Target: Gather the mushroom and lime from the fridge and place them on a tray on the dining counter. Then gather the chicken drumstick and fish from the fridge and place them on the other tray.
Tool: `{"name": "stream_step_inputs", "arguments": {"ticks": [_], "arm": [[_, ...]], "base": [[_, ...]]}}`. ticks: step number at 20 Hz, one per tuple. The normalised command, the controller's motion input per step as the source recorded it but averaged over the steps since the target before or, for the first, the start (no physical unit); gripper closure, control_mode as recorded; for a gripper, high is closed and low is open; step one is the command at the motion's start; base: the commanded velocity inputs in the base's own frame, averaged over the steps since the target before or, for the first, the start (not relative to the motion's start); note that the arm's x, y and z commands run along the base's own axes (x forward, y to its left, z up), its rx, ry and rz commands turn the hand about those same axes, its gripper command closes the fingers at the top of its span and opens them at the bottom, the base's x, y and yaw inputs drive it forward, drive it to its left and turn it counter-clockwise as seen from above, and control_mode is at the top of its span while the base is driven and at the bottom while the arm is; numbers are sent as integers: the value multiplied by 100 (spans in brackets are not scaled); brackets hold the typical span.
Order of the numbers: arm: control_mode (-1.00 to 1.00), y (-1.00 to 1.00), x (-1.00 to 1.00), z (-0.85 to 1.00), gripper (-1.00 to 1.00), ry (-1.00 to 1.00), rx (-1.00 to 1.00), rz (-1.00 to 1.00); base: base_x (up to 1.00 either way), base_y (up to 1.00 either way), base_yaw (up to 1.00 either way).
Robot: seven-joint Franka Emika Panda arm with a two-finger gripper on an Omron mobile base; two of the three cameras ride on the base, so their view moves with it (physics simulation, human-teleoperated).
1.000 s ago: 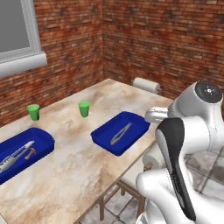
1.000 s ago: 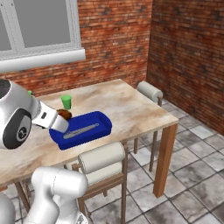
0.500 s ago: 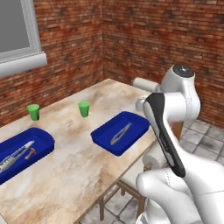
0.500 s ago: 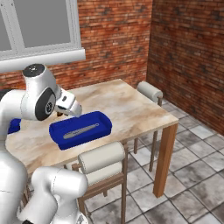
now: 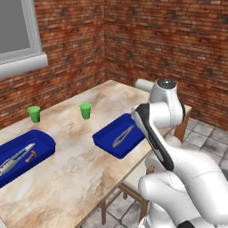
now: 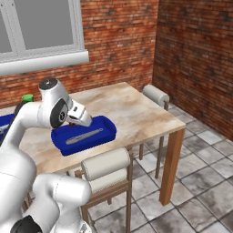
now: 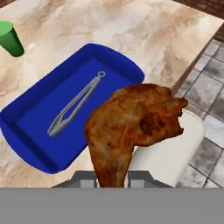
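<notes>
1. Since a second ago, our arm has swung up and over toward the near blue tray (image 5: 120,139), and the big white elbow has come into view.
2. Our jaws are shut tight on the chicken drumstick (image 7: 133,124). We hold it by its thin end, and the fat end hangs in front of the hand camera.
3. We think the drumstick is above the table's near edge, not yet over the middle of the tray (image 7: 70,113).
4. To do this step well, we should slide a bit farther in, so the meat is over the blue floor, then go down low before letting go.
5. A pair of grey tongs (image 7: 75,105) lies in the tray. We should aim for the bare blue beside them.
6. A chair (image 6: 105,169) with a white roll back sits just under the table (image 6: 132,111) edge, so dropping early is risky.
7. The green cup (image 7: 10,38) stands well apart, and the far tray (image 5: 26,153) is well off to the left.
</notes>
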Motion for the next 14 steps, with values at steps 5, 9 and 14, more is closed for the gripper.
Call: {"name": "stream_step_inputs", "arguments": {"ticks": [5, 9, 14], "arm": [[-100, 0, 70, -29, 100, 0, 0, -9], [-100, 0, 65, -23, 100, 1, 0, -10], [-100, 0, 51, -21, 100, 5, 0, -10]], "base": [[0, 0, 0], [0, 0, 0], [0, 0, 0]]}}
